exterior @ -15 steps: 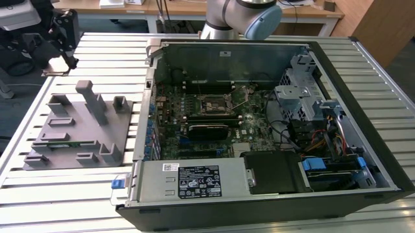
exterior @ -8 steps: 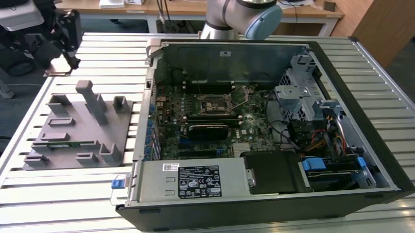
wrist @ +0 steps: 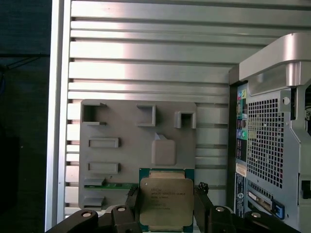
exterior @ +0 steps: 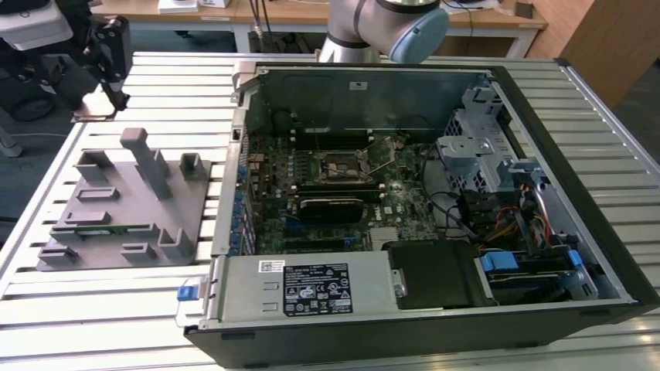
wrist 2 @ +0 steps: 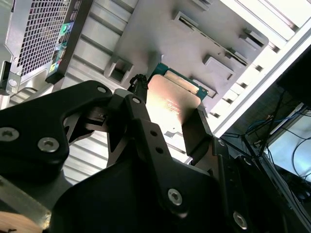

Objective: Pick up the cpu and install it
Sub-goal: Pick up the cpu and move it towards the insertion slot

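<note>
Surface [exterior: 124, 309]: slatted aluminium, raised rail along the edge on the exterior view's left. Bare slats run in front of the tray and in a narrow lane between the tray and the case.

Computer case [exterior: 577, 193]: lies on its side, cover off, and takes up most of the surface on the exterior view's right. Its walls stand up on all four sides of the board, so the interior is open from above only.

Arm [exterior: 382, 27]: base segment stands behind the case's far wall.

Motherboard [exterior: 309, 224]: flat on the case floor. A drive cage and cable bundle crowd the side on the exterior view's right, and a boxed power unit sits along the near edge.

Tray [wrist: 138, 121]: grey moulded fixture with raised posts and pockets, on the exterior view's left of the case, close to it but not touching.

Socket frame [exterior: 345, 166]: dark square near the board's middle, with open air above it.

Tool [wrist: 166, 193]: in the exterior view it hangs above the far corner of the surface on the exterior view's left, past the tray's far end. The two dark fingers [wrist: 201, 204] are clamped on the cpu.

Cpu [wrist: 166, 206]: held by two opposite edges, silver lid facing the first wrist camera, thin green rim showing at the free edge. In the second wrist view it sits apart from the tray behind it.

Green memory strip [wrist: 109, 185]: lies in a tray slot, close beside the cpu in the first wrist view.
</note>
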`<control>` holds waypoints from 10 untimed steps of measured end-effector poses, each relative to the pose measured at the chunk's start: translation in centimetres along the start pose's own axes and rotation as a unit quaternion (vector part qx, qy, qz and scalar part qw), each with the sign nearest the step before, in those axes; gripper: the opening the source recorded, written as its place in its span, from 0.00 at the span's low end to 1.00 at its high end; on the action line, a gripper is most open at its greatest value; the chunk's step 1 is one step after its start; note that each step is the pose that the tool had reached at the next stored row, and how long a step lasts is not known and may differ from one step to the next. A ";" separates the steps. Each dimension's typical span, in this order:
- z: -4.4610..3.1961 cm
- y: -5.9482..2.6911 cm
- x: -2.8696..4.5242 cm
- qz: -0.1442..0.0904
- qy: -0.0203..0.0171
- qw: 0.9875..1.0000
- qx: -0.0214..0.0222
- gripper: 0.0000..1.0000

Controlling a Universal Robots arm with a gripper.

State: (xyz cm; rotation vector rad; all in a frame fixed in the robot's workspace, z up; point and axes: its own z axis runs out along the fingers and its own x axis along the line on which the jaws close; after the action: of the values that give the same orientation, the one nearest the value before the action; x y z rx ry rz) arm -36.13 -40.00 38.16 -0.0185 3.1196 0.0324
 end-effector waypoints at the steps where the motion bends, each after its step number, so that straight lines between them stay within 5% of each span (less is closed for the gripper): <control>1: 0.01 0.00 -0.03 0.000 0.000 1.000 0.000 0.53; 10: 0.07 -0.01 -0.22 0.000 0.000 1.000 0.000 0.53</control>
State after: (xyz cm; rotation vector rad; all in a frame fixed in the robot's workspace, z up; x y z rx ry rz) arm -35.91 -40.00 38.09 -0.0185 3.1195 0.0324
